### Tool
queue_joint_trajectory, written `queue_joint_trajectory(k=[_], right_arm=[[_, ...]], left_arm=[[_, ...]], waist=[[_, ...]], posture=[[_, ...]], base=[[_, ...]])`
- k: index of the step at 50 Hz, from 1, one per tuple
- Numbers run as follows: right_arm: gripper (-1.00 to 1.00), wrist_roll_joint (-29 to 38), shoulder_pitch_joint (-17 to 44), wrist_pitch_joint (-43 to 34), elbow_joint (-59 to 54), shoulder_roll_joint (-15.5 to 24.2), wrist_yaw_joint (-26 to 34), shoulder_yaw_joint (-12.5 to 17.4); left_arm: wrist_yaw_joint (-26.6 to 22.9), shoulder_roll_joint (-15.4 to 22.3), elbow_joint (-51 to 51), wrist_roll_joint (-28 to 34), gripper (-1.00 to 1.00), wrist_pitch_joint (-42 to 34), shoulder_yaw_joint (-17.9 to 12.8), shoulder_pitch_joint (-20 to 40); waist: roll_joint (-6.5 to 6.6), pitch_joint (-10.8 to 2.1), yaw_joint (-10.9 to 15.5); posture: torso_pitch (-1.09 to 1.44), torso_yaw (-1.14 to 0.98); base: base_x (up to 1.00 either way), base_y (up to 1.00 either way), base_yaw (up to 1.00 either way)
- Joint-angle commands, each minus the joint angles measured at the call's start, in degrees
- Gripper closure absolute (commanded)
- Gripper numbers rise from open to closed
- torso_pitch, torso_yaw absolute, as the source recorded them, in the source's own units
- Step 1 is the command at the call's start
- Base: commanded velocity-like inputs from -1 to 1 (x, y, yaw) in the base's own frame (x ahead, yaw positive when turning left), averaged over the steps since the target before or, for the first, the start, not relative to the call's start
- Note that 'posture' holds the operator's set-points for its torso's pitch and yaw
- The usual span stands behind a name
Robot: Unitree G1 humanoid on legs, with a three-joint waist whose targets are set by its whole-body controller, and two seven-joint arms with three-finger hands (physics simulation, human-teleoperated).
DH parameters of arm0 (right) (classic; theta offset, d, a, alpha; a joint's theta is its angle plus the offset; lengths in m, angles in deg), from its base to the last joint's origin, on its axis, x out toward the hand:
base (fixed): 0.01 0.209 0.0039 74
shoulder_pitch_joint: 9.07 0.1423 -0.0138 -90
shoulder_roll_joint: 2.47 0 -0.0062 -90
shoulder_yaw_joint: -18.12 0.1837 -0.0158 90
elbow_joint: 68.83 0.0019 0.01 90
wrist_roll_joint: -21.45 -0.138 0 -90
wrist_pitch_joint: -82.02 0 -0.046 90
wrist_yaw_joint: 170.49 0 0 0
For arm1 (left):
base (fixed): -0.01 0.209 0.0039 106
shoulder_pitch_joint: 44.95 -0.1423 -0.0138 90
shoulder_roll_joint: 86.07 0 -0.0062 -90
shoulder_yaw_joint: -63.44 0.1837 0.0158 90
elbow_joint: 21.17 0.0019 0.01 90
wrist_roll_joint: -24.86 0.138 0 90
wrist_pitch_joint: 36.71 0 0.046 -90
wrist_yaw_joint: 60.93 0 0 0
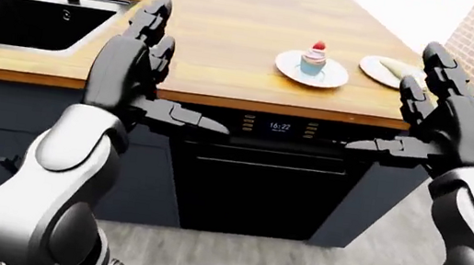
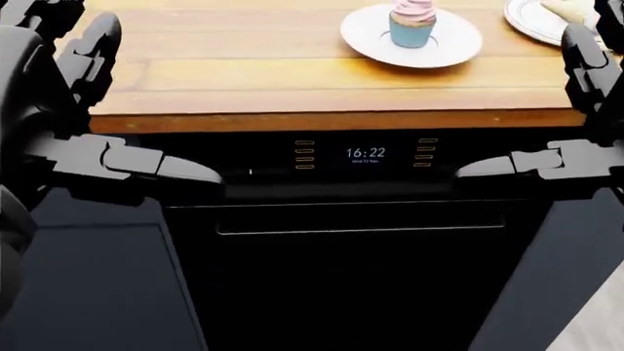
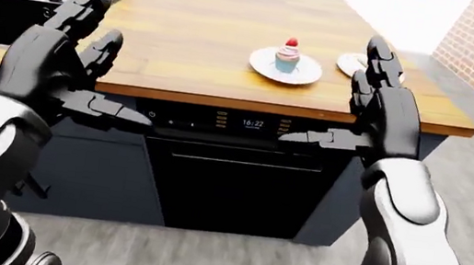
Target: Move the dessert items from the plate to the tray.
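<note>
Status: not begun. Cupcake (image 1: 313,57) sits on its plate (image 1: 311,73), tabletop (image 1: 222,40) right; tray not identifiable. My left hand (image 1: 130,69) and right hand (image 1: 444,116): fingers spread wide, empty, well short.

Bright, even, sharp renders with soft shadows.

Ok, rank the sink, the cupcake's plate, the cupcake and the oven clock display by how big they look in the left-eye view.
1. Sink, largest by far.
2. Cupcake's plate.
3. Cupcake.
4. Oven clock display.
</note>
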Motion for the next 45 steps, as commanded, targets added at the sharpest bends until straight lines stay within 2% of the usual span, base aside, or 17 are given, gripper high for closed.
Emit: queue_joint_trajectory(k=[1,2,3,7,10,11,12,13,15,17,18,22,26,30,35,44,45], right_arm=[[-1.0,-0.55,1.35,0.33,1.44,0.9,-0.29,0.82],[-1.0,-0.88,1.74,0.16,1.61,1.13,-0.37,1.02],[-1.0,-1.06,2.17,-0.36,1.96,1.39,-0.62,0.89],[-1.0,-0.6,2.84,0.11,1.89,2.2,-0.76,0.01],[-1.0,-0.5,3.34,-0.37,2.09,2.5,-0.52,-0.01],[-1.0,0.26,3.33,-0.05,1.89,2.99,-0.51,-0.41],[-1.0,0.27,3.56,-0.26,1.85,2.75,-0.47,-0.25],[-1.0,0.54,3.71,-0.17,1.64,2.77,-0.4,-0.57],[-1.0,0.43,4.55,-0.9,2.06,2.93,0.07,-0.66],[-1.0,-2.82,6.3,-2.74,3.0,1.12,-0.23,1.7],[-1.0,-2.74,6.23,-2.93,2.91,2.21,-0.58,1.01],[-1.0,-1.98,6.21,-1.85,1.51,4.24,-0.23,-0.39],[-1.0,-0.8,6.99,-2.3,1.34,4.65,0.81,-1.4],[-1.0,0.99,8.38,-2.51,-0.03,5.38,1.32,-1.28],[-1.0,2.61,10.13,-3.34,-0.45,6.27,3.03,-1.11],[-1.0,2.84,12.26,-4.8,-1.06,6.38,3.51,-0.31],[-1.0,2.65,12.13,-4.69,-1.02,6.31,3.43,-0.28]], left_arm=[[0.04,0.33,-0.4,-0.28,-1.0,0.61,-0.17,1.09],[0.01,0.5,-0.48,-0.41,-1.0,0.27,-0.4,1.4],[0.0,0.63,-0.32,-0.51,-1.0,0.19,-0.53,1.59],[0.09,1.01,0.03,-1.08,-1.0,0.04,-1.21,2.08],[0.14,1.39,-0.13,-1.64,-1.0,-0.41,-1.75,2.48],[0.2,1.53,0.14,-1.79,-1.0,-0.26,-1.84,2.58],[0.28,1.64,0.3,-1.9,-1.0,0.03,-1.82,2.44],[0.33,1.74,0.12,-2.14,-1.0,-0.3,-2.05,2.58],[0.29,2.32,0.36,-2.66,-1.0,-0.63,-2.76,3.22],[0.4,2.81,0.27,-3.32,-1.0,-1.21,-3.43,3.92],[0.46,3.04,0.45,-3.61,-1.0,-1.08,-3.66,4.07],[0.85,3.71,1.28,-4.72,-1.0,0.13,-4.18,3.59],[1.12,4.71,1.49,-5.9,-1.0,-0.04,-5.0,4.0],[1.56,5.54,2.28,-6.79,-1.0,0.48,-5.05,4.33],[2.33,6.49,2.76,-8.25,-1.0,-0.47,-5.66,5.85],[3.2,7.29,3.51,-9.31,-1.0,-0.18,-5.18,6.52],[3.23,7.37,3.52,-9.38,-1.0,-0.27,-5.13,6.69]], waist=[[0.77,-1.37,0.11],[2.68,-1.43,0.77],[0.92,-0.76,0.7],[2.76,-2.53,1.14],[-0.27,-1.19,1.71],[-3.88,-2.25,1.28],[-5.38,-3.34,0.97],[-4.33,-1.59,1.16],[-4.58,-0.97,0.56],[-4.11,-2.25,0.17],[-4.49,-1.64,2.0],[-2.7,-0.76,0.09],[-2.09,-1.95,1.29],[-2.32,-1.12,0.52],[-1.06,-0.83,-0.13],[-1.24,-0.59,0.42],[-2.21,-0.63,0.61]], posture=[[0.0,0.0],[0.0,0.0],[0.0,0.0],[0.0,0.0],[0.0,0.0],[0.0,0.0],[0.0,0.0],[0.0,0.0],[0.0,0.0],[0.0,0.0],[0.0,0.0],[0.0,0.0],[0.0,0.0],[0.0,0.0],[0.0,0.0],[0.0,0.0],[0.0,0.0]], base=[[0.25,-0.72,0.0],[0.24,-0.71,0.0],[0.25,-0.72,0.0],[0.25,-0.69,0.0],[0.25,-0.62,0.0],[0.24,-0.55,0.0],[0.24,-0.36,0.0],[0.23,-0.21,0.0],[0.08,0.0,0.0],[0.0,0.24,0.0],[0.0,0.0,1.0],[0.0,0.0,0.64],[0.0,0.0,0.21],[0.0,0.06,0.5],[0.0,0.0,0.0],[0.21,0.02,0.0],[0.15,0.0,0.0]])
